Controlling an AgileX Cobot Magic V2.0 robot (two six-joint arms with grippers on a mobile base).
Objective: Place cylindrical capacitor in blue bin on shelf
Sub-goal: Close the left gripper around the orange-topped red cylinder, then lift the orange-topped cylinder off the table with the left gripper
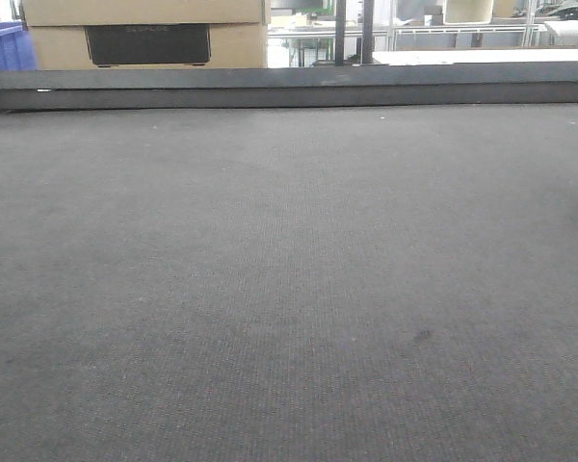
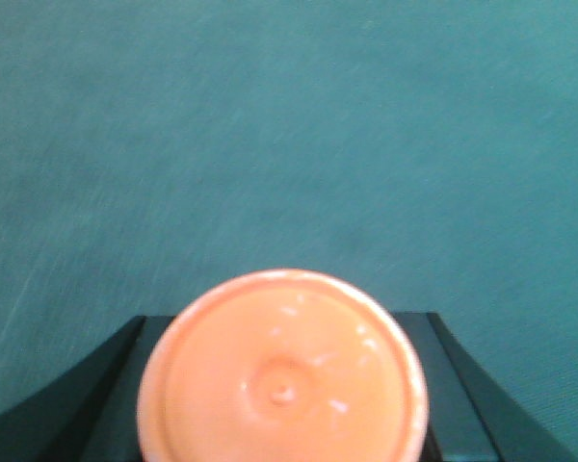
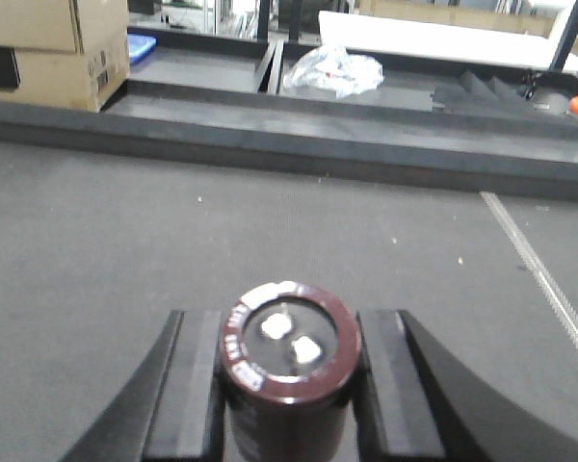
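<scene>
In the right wrist view, the cylindrical capacitor (image 3: 289,342), dark brown with two silver terminals on its end, stands between the black fingers (image 3: 197,385) of my right gripper (image 3: 289,325), which is shut on it above the dark table (image 3: 96,250). My left gripper (image 2: 284,332) is shut on an orange round-ended cylinder (image 2: 281,385) that hides most of its jaws. A blue bin (image 1: 2,46) shows at the far left behind the table; another blue thing also appears beside the boxes. The shelf is out of view. Neither gripper appears in the front view.
The dark fabric table top (image 1: 289,289) ends at a raised black rail (image 1: 289,87). Behind it stand cardboard boxes (image 1: 144,34). A crumpled white plastic bag (image 3: 332,69) and a white board (image 3: 433,38) lie beyond the rail. A metal strip (image 3: 539,269) crosses the table at right.
</scene>
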